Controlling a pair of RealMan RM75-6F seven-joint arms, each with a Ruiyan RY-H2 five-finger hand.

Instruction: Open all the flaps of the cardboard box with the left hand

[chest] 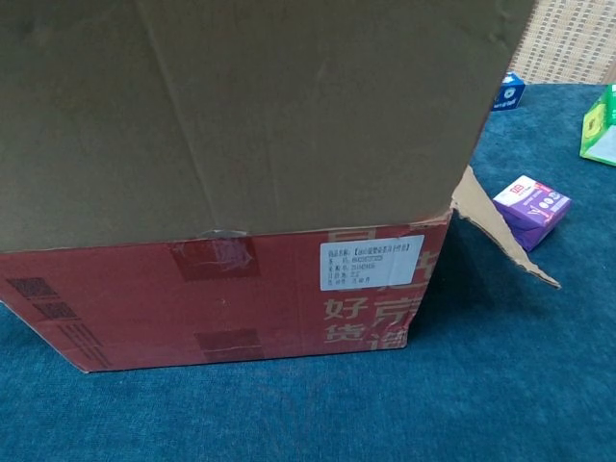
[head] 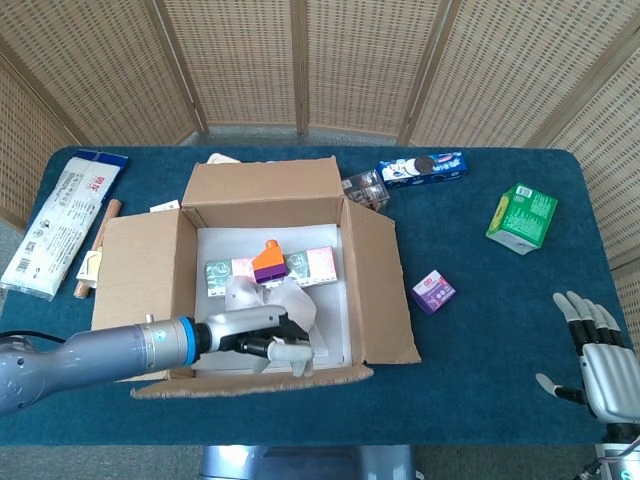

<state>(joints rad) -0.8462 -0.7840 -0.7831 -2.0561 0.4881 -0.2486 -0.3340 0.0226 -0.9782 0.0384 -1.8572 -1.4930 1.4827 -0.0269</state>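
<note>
The cardboard box [head: 262, 182] stands mid-table with its back, left [head: 135, 265] and right [head: 385, 290] flaps folded outward. My left hand [head: 262, 340] reaches over the near rim and presses on the near flap [head: 250, 383], which now lies tipped outward, almost edge-on from above. In the chest view that flap [chest: 260, 115] leans toward the camera above the red front wall [chest: 241, 298]. Inside lie small packets [head: 318, 265], an orange item [head: 270, 260] and crumpled white paper [head: 275, 300]. My right hand [head: 597, 355] hovers open at the table's near right corner.
A cookie box [head: 422, 168], a green carton [head: 522, 217] and a small purple box [head: 433, 291] lie right of the cardboard box. A long white packet [head: 62, 220] and a wooden stick [head: 95, 250] lie to its left. The purple box [chest: 531, 202] also shows at chest level.
</note>
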